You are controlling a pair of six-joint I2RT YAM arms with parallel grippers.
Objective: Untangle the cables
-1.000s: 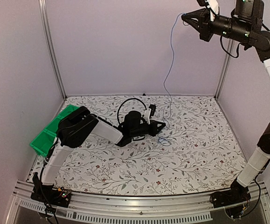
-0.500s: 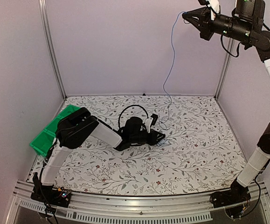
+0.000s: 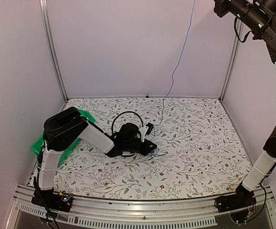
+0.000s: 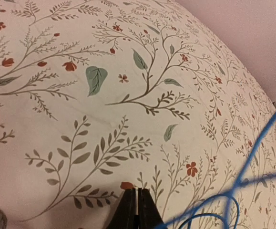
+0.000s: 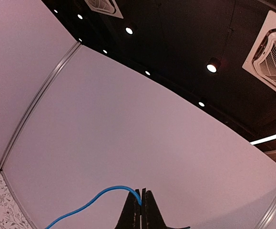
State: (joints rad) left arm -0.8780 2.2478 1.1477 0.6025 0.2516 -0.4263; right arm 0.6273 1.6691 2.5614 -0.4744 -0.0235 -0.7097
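Overhead, right jaws are cut off, yet pinch the blue cable [image 5: 116, 188]; left jaws shut beside its blurred loops.

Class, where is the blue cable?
Top view: the blue cable hangs from the right arm's jaws, upper right, down to the table beside the left arm's jaws.

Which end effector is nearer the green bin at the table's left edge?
Left. The left end effector is low over the tablecloth, right of the green bin; the right end effector is high above the far right corner, holding the blue cable.
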